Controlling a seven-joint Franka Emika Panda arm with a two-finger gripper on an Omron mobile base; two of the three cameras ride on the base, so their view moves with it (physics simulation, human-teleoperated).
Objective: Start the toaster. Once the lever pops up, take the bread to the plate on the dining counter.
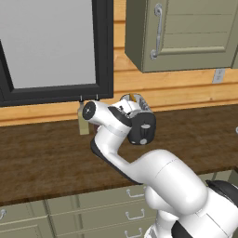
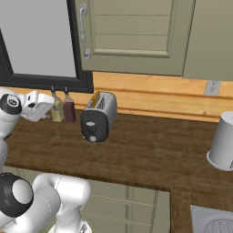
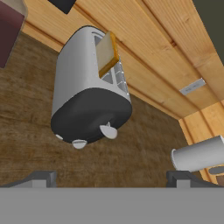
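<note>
The silver-grey toaster (image 3: 83, 83) stands on the wooden worktop by the back wall, its black end panel facing my hand. The bread (image 3: 107, 54), tan with a brown crust, sticks up out of one slot. The pale lever (image 3: 108, 131) sits on the black panel beside a smaller knob (image 3: 79, 143). My gripper (image 3: 111, 179) is open, fingertips wide apart with nothing between them, a short way off the panel. In the right base view my hand (image 2: 38, 104) hovers left of the toaster (image 2: 98, 117), bread (image 2: 96, 98) and lever (image 2: 91, 123). The arm partly covers the toaster (image 1: 139, 122). The plate and dining counter are out of view.
Two bottles (image 2: 57, 110) (image 2: 69, 110) stand between my hand and the toaster. A grey canister (image 2: 223, 141) stands far right on the worktop (image 2: 150, 150). A wall cabinet (image 2: 132, 36) and a black-framed window (image 1: 51, 46) hang above. A grey basin corner (image 2: 214, 223) lies at the lower right.
</note>
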